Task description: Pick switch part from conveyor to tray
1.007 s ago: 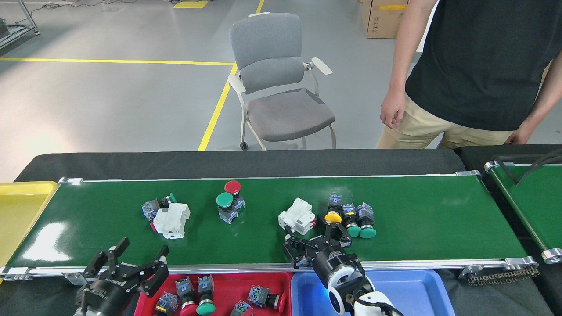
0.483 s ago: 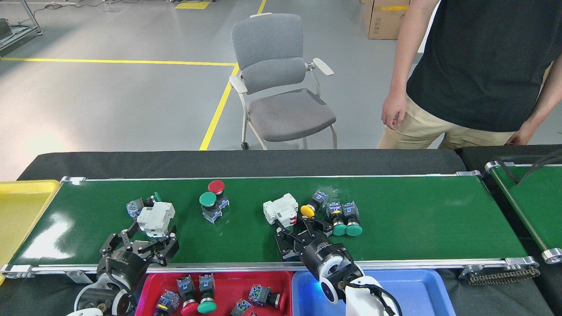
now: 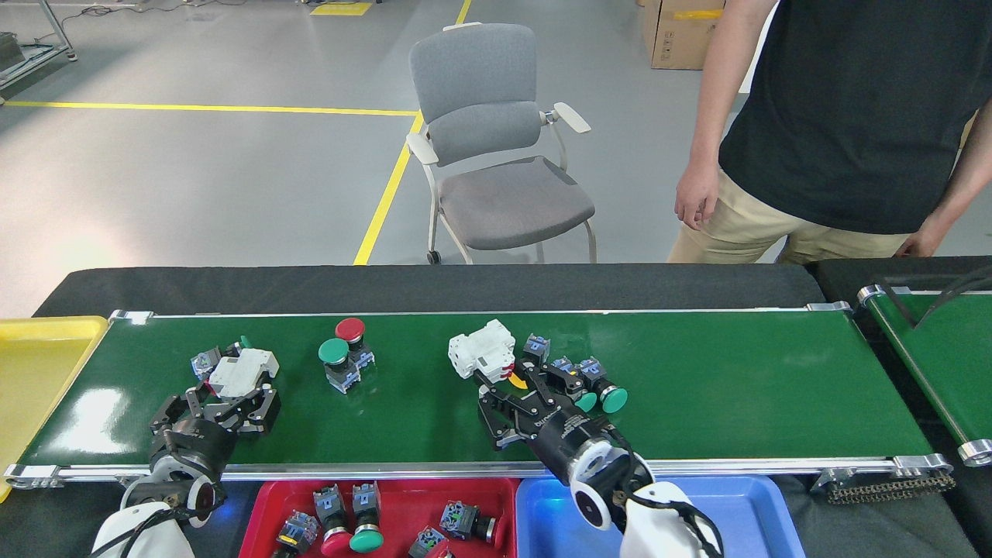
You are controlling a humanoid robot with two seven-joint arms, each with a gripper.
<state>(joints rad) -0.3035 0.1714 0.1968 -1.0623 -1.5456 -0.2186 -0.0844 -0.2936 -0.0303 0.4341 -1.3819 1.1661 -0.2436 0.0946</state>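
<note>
Two claws work our glossy dark-green conveyor (image 3: 697,387): left claw (image 3: 221,403) and right claw (image 3: 527,391) closing on white switch blocks (image 3: 240,368) for pickup.

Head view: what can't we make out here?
- Yellow button switch, head view: mostly hidden behind the right pincer; contact cannot be told.
- Left pincer, head view: its fingers overlap the white breaker; grip cannot be told.
- Red tray and blue tray: cut off by the bottom edge.
- Yellow tray: cut off by the left edge.
- Small green belt: cut off by the right edge.
</note>
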